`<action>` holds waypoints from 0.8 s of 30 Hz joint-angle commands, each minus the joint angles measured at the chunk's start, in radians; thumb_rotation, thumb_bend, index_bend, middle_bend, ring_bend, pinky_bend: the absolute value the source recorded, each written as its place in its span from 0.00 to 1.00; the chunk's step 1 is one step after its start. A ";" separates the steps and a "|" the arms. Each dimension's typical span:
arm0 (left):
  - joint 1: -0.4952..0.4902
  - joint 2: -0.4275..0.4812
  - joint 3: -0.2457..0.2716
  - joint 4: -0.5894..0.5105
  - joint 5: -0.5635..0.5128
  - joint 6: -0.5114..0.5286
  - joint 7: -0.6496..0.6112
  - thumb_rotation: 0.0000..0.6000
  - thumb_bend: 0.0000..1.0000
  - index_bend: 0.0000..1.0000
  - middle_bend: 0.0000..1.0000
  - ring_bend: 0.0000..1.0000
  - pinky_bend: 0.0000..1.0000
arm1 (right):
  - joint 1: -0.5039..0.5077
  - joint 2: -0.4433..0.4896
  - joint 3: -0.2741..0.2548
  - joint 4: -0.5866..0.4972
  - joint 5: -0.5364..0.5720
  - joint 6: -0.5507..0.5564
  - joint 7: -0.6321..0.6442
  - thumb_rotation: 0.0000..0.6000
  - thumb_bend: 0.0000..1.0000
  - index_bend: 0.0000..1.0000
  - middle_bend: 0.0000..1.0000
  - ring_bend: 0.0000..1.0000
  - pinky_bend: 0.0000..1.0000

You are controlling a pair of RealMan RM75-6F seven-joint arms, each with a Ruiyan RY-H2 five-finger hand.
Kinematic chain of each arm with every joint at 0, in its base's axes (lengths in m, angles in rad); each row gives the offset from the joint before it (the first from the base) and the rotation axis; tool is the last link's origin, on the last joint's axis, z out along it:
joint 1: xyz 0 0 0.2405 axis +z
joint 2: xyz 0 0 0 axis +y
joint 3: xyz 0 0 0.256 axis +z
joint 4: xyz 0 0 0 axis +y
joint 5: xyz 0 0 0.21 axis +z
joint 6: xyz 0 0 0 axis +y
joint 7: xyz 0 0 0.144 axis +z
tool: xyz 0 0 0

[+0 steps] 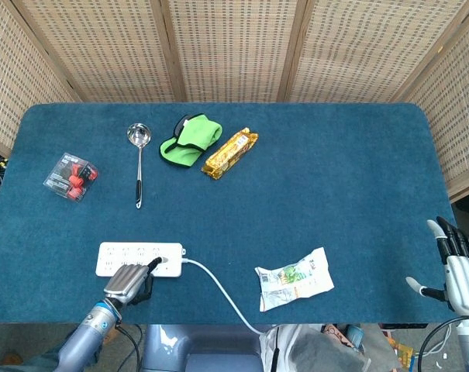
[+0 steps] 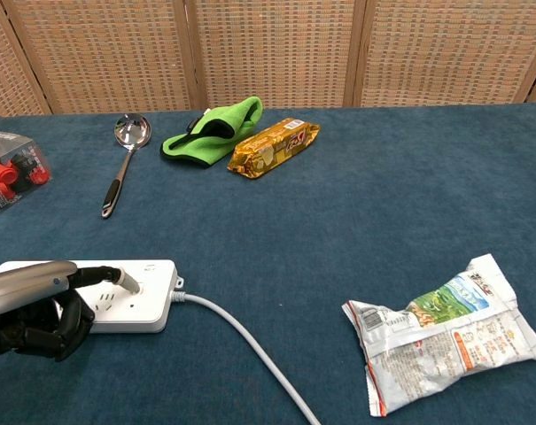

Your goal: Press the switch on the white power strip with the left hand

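— While we go from the left edge of the surface (image 1: 358, 155), what lies there?

— First a clear box of red pieces (image 1: 71, 176) near the left edge, then a metal ladle (image 1: 138, 163) with its bowl toward the far edge. Beside it sit a green cloth (image 1: 191, 139) and a gold snack packet (image 1: 229, 153), close together, possibly touching. All four are well apart from the power strip.

— And the white power strip (image 2: 143, 297) itself?

— Near the front-left corner, lying flat along the front edge. Its white cable (image 1: 218, 291) leaves the right end and runs off over the front edge. A crumpled white-and-green snack bag (image 2: 445, 332) lies to the right of that cable, near the front edge. Nothing stands between the hand and the strip.

— How is the left hand (image 1: 125, 282) posed?

— It reaches in low from the front edge, over the strip's near side. One finger is stretched out with its tip on top of the strip near the cable end; the other fingers (image 2: 37, 332) are curled under, holding nothing. Whether the tip sits exactly on the switch, I cannot tell.

— The right hand (image 1: 457, 267)?

— Off the front-right corner, level, fingers spread and released.
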 commanded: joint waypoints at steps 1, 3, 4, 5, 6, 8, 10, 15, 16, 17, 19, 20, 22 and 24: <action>0.058 0.034 -0.027 -0.022 0.185 0.116 -0.134 1.00 0.89 0.16 1.00 1.00 1.00 | 0.000 0.000 0.000 0.000 -0.001 0.001 0.000 1.00 0.00 0.00 0.00 0.00 0.00; 0.088 0.062 -0.037 -0.024 0.289 0.187 -0.209 1.00 0.45 0.11 0.90 0.95 0.94 | -0.001 0.000 -0.001 -0.002 -0.003 0.002 0.000 1.00 0.00 0.00 0.00 0.00 0.00; 0.107 0.087 -0.039 -0.024 0.351 0.231 -0.254 1.00 0.28 0.08 0.81 0.88 0.86 | -0.001 0.001 -0.001 -0.003 -0.004 0.004 0.000 1.00 0.00 0.00 0.00 0.00 0.00; 0.122 0.115 -0.039 -0.021 0.401 0.267 -0.290 1.00 0.10 0.04 0.60 0.69 0.64 | -0.002 0.001 -0.002 -0.004 -0.006 0.005 0.000 1.00 0.00 0.00 0.00 0.00 0.00; 0.142 0.182 -0.035 -0.019 0.425 0.304 -0.289 1.00 0.02 0.01 0.34 0.42 0.37 | -0.003 0.002 -0.002 -0.006 -0.009 0.007 0.001 1.00 0.00 0.00 0.00 0.00 0.00; 0.166 0.295 -0.020 -0.037 0.434 0.324 -0.286 0.94 0.00 0.00 0.05 0.07 0.06 | -0.005 0.002 -0.004 -0.008 -0.014 0.012 0.000 1.00 0.00 0.00 0.00 0.00 0.00; 0.198 0.333 -0.029 -0.021 0.430 0.380 -0.282 0.78 0.00 0.00 0.00 0.00 0.00 | -0.006 0.002 -0.005 -0.011 -0.018 0.016 -0.003 1.00 0.00 0.00 0.00 0.00 0.00; 0.252 0.358 -0.028 0.054 0.430 0.440 -0.294 0.55 0.00 0.00 0.00 0.00 0.00 | -0.006 -0.001 -0.008 -0.014 -0.025 0.019 -0.014 1.00 0.00 0.00 0.00 0.00 0.00; 0.266 0.362 -0.028 0.075 0.414 0.444 -0.320 0.55 0.00 0.00 0.00 0.00 0.00 | -0.007 -0.002 -0.008 -0.016 -0.027 0.021 -0.019 1.00 0.00 0.00 0.00 0.00 0.00; 0.273 0.365 -0.026 0.086 0.406 0.440 -0.337 0.55 0.00 0.00 0.00 0.00 0.00 | -0.008 -0.003 -0.008 -0.017 -0.027 0.023 -0.022 1.00 0.00 0.00 0.00 0.00 0.00; 0.283 0.369 -0.027 0.112 0.397 0.431 -0.373 0.56 0.00 0.00 0.00 0.00 0.00 | -0.009 -0.004 -0.009 -0.018 -0.029 0.026 -0.026 1.00 0.00 0.00 0.00 0.00 0.00; 0.286 0.369 -0.029 0.123 0.393 0.427 -0.386 0.56 0.00 0.00 0.00 0.00 0.00 | -0.010 -0.005 -0.009 -0.018 -0.029 0.027 -0.028 1.00 0.00 0.00 0.00 0.00 0.00; 0.291 0.370 -0.032 0.140 0.383 0.412 -0.411 0.58 0.00 0.00 0.00 0.00 0.00 | -0.009 -0.006 -0.009 -0.019 -0.027 0.026 -0.031 1.00 0.00 0.00 0.00 0.00 0.00; 0.290 0.374 -0.033 0.143 0.384 0.404 -0.419 0.60 0.00 0.00 0.00 0.00 0.00 | -0.009 -0.006 -0.009 -0.019 -0.027 0.025 -0.032 1.00 0.00 0.00 0.00 0.00 0.00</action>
